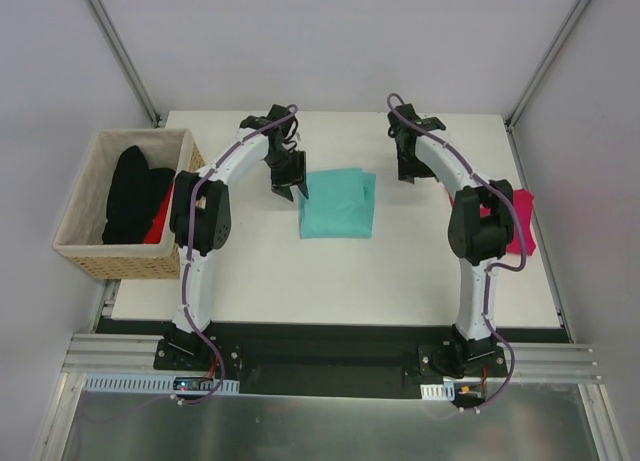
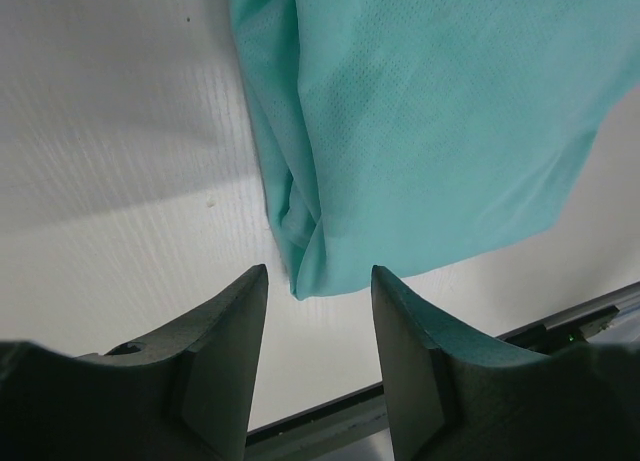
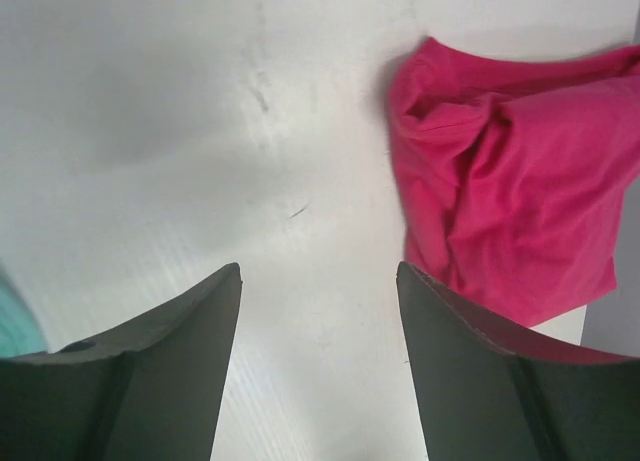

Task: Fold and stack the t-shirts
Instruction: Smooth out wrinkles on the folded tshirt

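Teal t-shirt (image 1: 338, 203) folded at counter (image 1: 330, 276) centre, left fingers (image 2: 228, 331) apart and empty just beside its corner, magenta t-shirt (image 1: 521, 221) folded at right edge, right fingers (image 3: 190, 341) apart, empty, black t-shirts (image 1: 135, 193) in basket (image 1: 88, 249)

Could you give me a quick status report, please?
Left gripper, right gripper open, empty. Teal shirt folded mid-table; pink shirt folded at right edge. Nothing blocking.

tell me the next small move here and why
Probably swing the right tool toward the teal t-shirt and take an edge. That shirt lies folded close by, the pink t-shirt already looks folded, and the tool is open and empty.
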`<action>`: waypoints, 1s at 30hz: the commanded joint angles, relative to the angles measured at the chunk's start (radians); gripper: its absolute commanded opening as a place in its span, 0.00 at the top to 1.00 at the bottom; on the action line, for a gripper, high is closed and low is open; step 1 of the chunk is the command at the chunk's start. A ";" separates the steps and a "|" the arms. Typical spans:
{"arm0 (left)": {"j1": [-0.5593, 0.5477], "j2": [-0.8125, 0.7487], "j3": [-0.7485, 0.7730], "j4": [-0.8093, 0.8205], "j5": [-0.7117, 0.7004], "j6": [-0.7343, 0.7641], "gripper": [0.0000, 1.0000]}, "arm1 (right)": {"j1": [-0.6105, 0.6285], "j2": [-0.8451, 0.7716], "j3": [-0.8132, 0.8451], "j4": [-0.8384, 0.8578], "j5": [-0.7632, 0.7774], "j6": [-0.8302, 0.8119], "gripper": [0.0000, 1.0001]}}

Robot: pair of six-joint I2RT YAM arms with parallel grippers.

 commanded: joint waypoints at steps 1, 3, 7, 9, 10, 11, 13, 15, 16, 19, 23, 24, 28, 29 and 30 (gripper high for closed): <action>0.015 0.013 0.006 0.010 0.003 0.017 0.54 | 0.088 0.006 0.063 -0.055 0.052 -0.009 0.35; 0.018 0.022 0.011 0.010 0.002 0.019 0.54 | 0.113 0.010 0.075 -0.063 0.068 -0.009 0.37; 0.024 0.038 0.008 0.010 0.009 0.022 0.54 | 0.183 0.018 0.109 -0.077 0.086 -0.009 0.37; 0.026 0.044 0.003 0.011 0.009 0.023 0.54 | 0.205 0.026 0.130 -0.087 0.086 -0.009 0.37; 0.027 0.044 0.003 0.011 0.011 0.025 0.54 | 0.225 0.035 0.138 -0.090 0.087 -0.006 0.37; 0.027 0.045 0.003 0.011 0.011 0.026 0.54 | 0.234 0.036 0.144 -0.097 0.087 -0.004 0.37; 0.029 0.047 0.000 0.013 0.009 0.030 0.54 | 0.254 0.042 0.152 -0.103 0.086 0.004 0.37; 0.032 0.050 0.000 0.011 0.011 0.033 0.54 | 0.265 0.049 0.152 -0.107 0.068 0.014 0.37; 0.032 0.050 0.000 0.013 0.009 0.034 0.54 | 0.272 0.050 0.152 -0.107 0.061 0.016 0.37; 0.033 0.053 -0.003 0.011 0.014 0.037 0.54 | 0.285 0.059 0.149 -0.110 0.039 0.028 0.36; 0.033 0.053 -0.020 0.017 0.018 0.037 0.54 | 0.285 0.061 0.138 -0.106 0.008 0.050 0.36; 0.033 0.051 -0.021 0.022 0.020 0.037 0.54 | 0.286 0.058 0.135 -0.098 0.005 0.051 0.36; 0.033 0.057 -0.024 0.025 0.023 0.039 0.54 | 0.286 0.059 0.135 -0.084 -0.009 0.051 0.35; 0.033 0.064 -0.021 0.026 0.031 0.037 0.54 | 0.286 0.059 0.138 -0.081 -0.012 0.051 0.34; 0.033 0.067 -0.020 0.026 0.032 0.036 0.54 | 0.286 0.059 0.136 -0.078 -0.018 0.050 0.34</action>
